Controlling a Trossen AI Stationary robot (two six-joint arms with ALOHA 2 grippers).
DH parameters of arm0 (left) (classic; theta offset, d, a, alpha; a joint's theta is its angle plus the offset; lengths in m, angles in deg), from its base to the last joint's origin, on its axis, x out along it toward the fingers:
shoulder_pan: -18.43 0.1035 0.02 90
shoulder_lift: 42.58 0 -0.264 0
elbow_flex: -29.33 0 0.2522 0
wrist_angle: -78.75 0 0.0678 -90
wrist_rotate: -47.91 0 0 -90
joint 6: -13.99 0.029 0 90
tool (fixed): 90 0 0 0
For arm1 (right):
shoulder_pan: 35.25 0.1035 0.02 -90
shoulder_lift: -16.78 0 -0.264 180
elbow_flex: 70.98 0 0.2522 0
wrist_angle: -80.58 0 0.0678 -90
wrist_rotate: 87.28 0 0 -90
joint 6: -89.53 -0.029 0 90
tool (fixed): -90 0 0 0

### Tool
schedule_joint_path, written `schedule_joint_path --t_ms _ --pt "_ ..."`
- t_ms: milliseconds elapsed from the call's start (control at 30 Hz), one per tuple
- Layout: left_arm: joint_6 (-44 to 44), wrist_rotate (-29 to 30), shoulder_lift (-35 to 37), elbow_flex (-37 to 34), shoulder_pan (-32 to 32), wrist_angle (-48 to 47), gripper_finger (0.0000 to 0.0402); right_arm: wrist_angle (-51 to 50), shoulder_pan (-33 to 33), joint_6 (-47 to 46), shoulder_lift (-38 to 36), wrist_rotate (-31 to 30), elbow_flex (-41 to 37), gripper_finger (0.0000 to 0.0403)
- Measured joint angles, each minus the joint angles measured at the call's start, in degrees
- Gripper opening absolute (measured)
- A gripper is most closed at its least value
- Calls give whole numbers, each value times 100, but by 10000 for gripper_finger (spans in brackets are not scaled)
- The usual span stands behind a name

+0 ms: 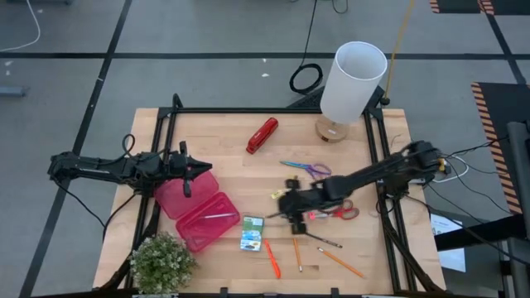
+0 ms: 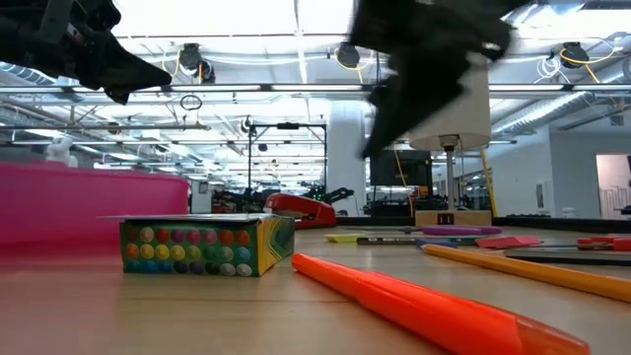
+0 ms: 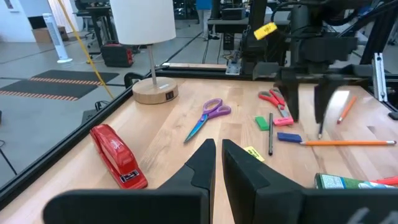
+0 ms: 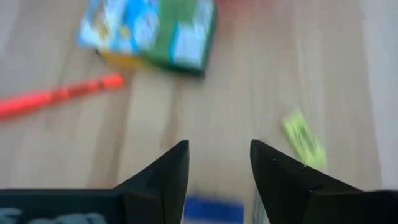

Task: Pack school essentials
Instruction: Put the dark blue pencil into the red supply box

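Hovering over the counter (image 1: 248,178) near the crayon box (image 1: 252,233), the empty right pincer (image 4: 217,165), fingers spread, should centre squarely over one eraser (image 4: 303,138) before closing.

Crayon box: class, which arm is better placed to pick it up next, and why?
The right. Its gripper hangs open beside the crayon box, among the loose stationery. The left gripper waits nearly shut over the pink case, farther away.

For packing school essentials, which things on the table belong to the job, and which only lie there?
Belong: crayon box, purple scissors, red scissors, orange pen, pencils, erasers, pink case.

Lying about: red stapler, lamp, plant.
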Motion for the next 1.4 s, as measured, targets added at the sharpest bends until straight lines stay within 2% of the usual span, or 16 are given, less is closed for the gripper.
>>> schedule_joint_path --t_ms 100,267,433,567,767,1100,1400 --pt "-48 -10 1 0 0 0 33 317 120 -505 -645 -280 -943 158" --pt "-243 -132 0 0 0 -61 33 912 156 -1318 -1509 -317 -2247 151" --pt "-590 -227 0 0 0 -326 33 980 295 -1743 -2173 -607 -3151 146" --pt "-753 -222 -68 0 0 -431 33 1318 313 -1811 -2362 -612 -3681 141" --pt "-799 -162 -334 0 0 -425 33 2155 309 -1721 -2360 -593 -4211 138" --pt "-804 -142 -654 0 0 -420 33 2731 309 -1660 -2366 -588 -4600 135" --pt "-788 -158 -649 0 0 -173 33 3109 460 -1429 -1954 -749 -4622 76"
